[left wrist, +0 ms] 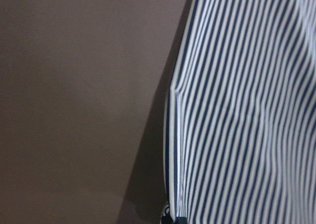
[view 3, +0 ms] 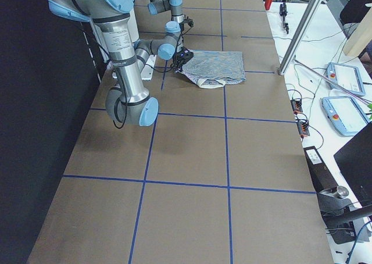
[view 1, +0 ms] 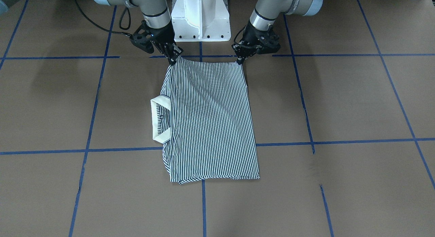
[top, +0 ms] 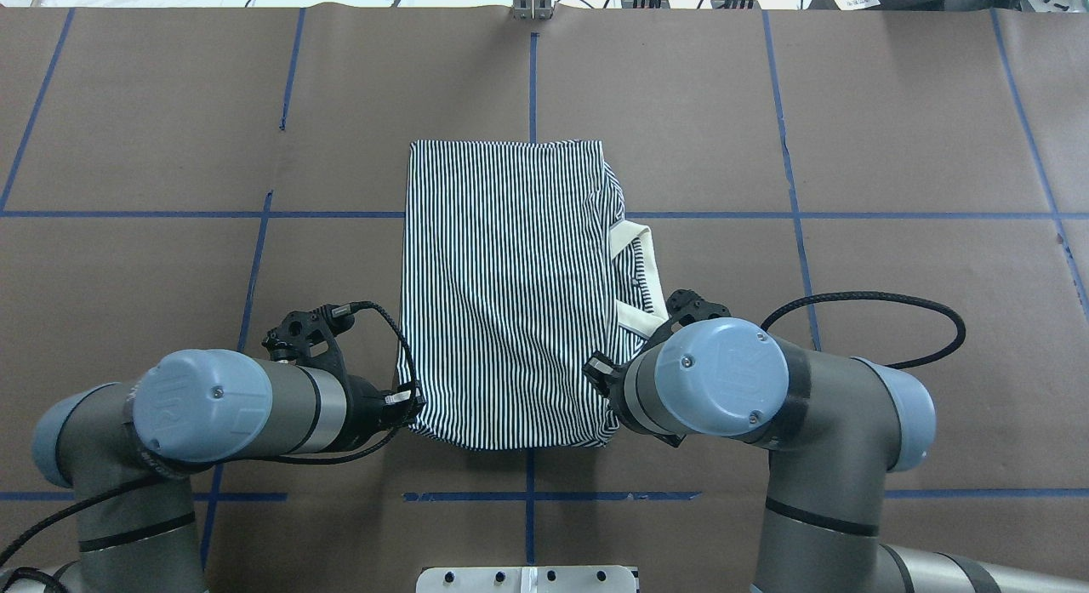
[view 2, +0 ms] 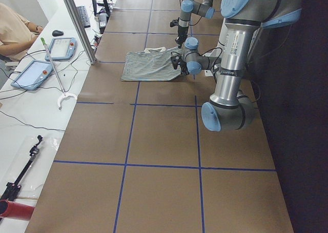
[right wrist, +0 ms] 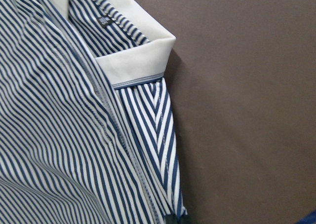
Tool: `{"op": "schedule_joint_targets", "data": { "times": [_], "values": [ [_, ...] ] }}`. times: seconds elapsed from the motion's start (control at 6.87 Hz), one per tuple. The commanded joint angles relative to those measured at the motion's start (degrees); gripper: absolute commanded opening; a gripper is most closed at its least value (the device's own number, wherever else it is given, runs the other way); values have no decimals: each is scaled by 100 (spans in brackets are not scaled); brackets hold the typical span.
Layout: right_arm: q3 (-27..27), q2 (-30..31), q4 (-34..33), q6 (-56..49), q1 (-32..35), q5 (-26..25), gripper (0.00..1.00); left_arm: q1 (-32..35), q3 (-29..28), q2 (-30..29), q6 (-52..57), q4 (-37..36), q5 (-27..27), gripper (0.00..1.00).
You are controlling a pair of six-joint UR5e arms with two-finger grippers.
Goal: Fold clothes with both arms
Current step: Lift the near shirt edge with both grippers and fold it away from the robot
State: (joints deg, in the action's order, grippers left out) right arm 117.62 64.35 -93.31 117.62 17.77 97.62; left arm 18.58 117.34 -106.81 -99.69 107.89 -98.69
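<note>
The striped shirt (view 1: 210,121) is folded in the middle of the brown table (view 1: 340,101), its gripped edge held up. The left gripper (view 1: 240,61) and right gripper (view 1: 174,58) each pinch one corner, jaws closed tight on it

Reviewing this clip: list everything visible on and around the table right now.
polo shirt: one, navy-and-white stripes, cream collar, folded, table centre
table: one, brown cover, blue tape grid
pedestal base: one, white, between the arms
teach pendants: two, grey, side bench
person: one, seated at the bench, partly in view
left arm: one, grey, pale blue caps
right arm: one, same colours
left end effector: black, pinching shirt's near corner
right end effector: black, pinching near corner, collar side
</note>
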Motion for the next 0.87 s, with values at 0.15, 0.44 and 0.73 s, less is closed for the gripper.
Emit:
{"op": "schedule_joint_targets", "data": {
  "times": [0.15,0.44,0.73],
  "values": [
    [-226,-542,-416,-438,864,90,0,1030,-276,-995,700,-523,-228,0],
    [-1105,-1115,-399,-905,1639,590,0,1770,-1296,-1576,1360,-383,-335,0],
    [-2894,-1722,903,-890,2193,1037,0,1983,-2114,-1720,1592,316,-335,0]
  ]
}}
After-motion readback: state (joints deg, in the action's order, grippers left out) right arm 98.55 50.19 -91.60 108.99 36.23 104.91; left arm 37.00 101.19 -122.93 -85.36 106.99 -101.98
